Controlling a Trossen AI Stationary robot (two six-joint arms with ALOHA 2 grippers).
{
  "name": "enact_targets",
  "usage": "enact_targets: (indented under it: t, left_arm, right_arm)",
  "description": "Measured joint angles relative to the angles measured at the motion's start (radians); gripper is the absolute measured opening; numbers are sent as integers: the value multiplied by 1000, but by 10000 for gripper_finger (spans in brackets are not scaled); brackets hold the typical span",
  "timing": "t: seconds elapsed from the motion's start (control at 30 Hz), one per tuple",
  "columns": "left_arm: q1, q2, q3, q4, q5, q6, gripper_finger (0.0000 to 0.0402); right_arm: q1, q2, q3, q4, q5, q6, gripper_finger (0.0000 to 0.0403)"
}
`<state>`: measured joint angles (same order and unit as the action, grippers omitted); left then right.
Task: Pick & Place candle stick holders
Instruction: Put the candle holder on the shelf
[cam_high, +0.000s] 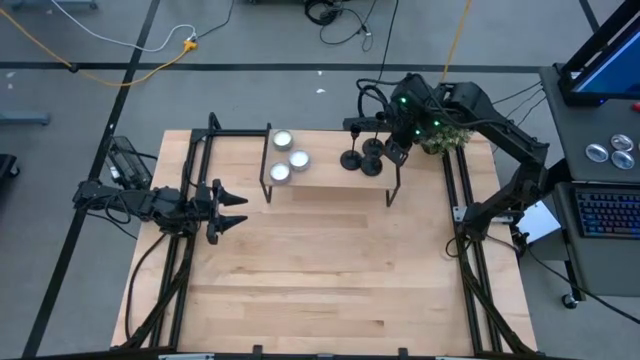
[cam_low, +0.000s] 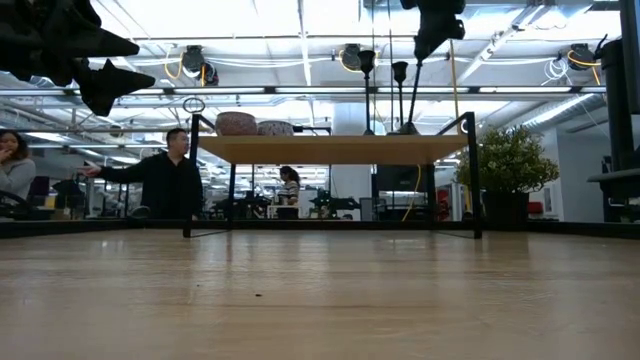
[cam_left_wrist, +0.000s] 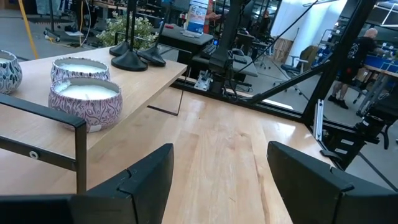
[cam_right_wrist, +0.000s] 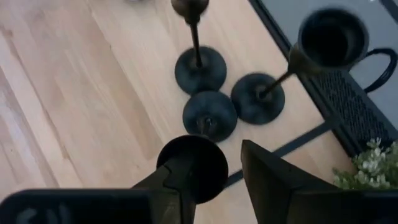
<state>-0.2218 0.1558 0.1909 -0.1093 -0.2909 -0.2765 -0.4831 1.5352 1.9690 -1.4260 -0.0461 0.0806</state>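
Right gripper (cam_high: 397, 152) upper right of high view, above raised wooden shelf (cam_high: 330, 180). Fingers apart a little, one over near holder's cup (cam_right_wrist: 193, 167), the other outside it, not squeezing. Three black candle stick holders (cam_high: 362, 158) stand close together on shelf's right end. Three white candles (cam_high: 289, 157) on left end. Left gripper (cam_high: 228, 210) mid left, wide open, holds nothing.

Both dark arms look matte black, cabled, the right arm (cam_high: 500, 135) apparently carrying green lights.
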Motion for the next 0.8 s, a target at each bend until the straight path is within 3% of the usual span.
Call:
enact_targets:
  t: [0.5,0.8]
  left_arm:
    - [0,0,0,0,-2,-3,267]
    - [0,0,0,0,-10,-7,267]
  right_arm:
    - [-8,-1,0,-18,-3,-30,108]
    - [-8,-2,1,-78,-13,-63,17]
